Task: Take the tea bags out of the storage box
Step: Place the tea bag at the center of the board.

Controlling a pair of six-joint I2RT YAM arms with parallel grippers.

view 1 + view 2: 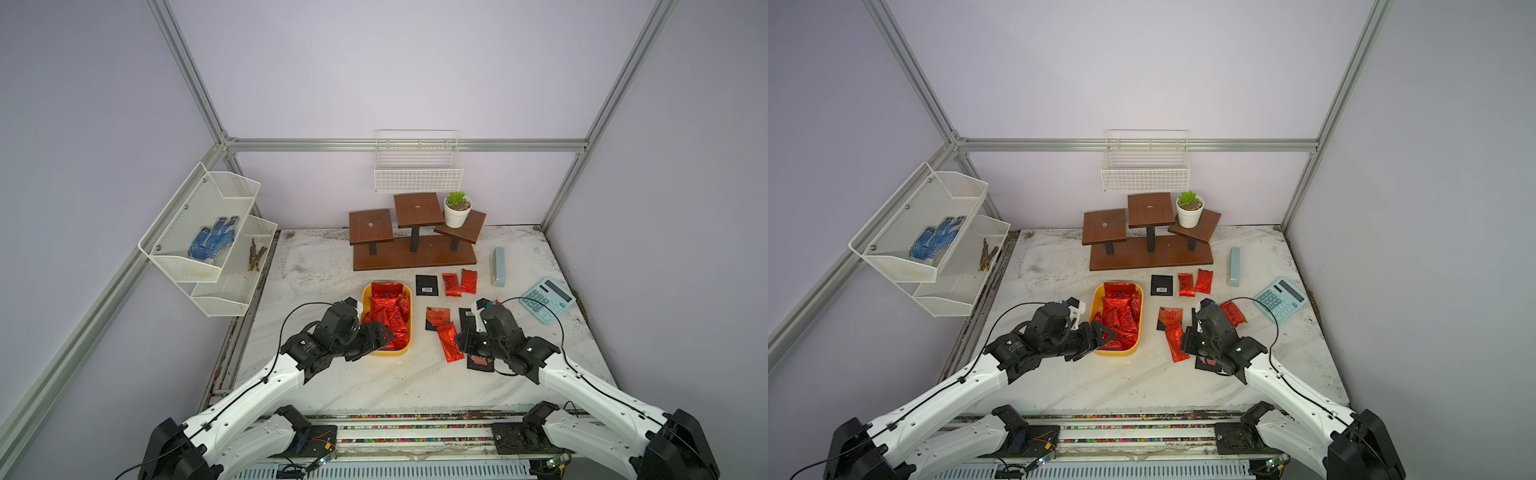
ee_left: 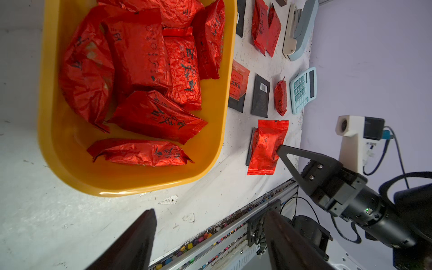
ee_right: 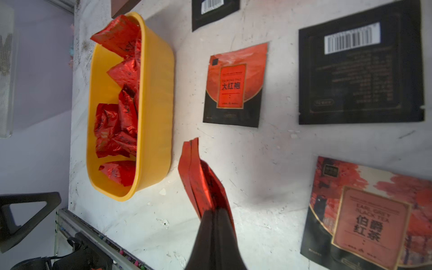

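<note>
The left gripper [image 2: 210, 212], jaws apart, hovered at the near end of the yellow tray [image 2: 131, 184], the nearest red foil sachet [image 2: 140, 153] lying crosswise just ahead; the right gripper [image 3: 211, 211], beside the tray, was clamped on a second red sachet [image 3: 196, 173]

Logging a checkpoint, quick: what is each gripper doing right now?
Left gripper: open, holding nothing.
Right gripper: closed on a red tea bag.

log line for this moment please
left tool: open, by yellow storage box | right tool: shut on red foil tea bag | in box: red tea bags
</note>
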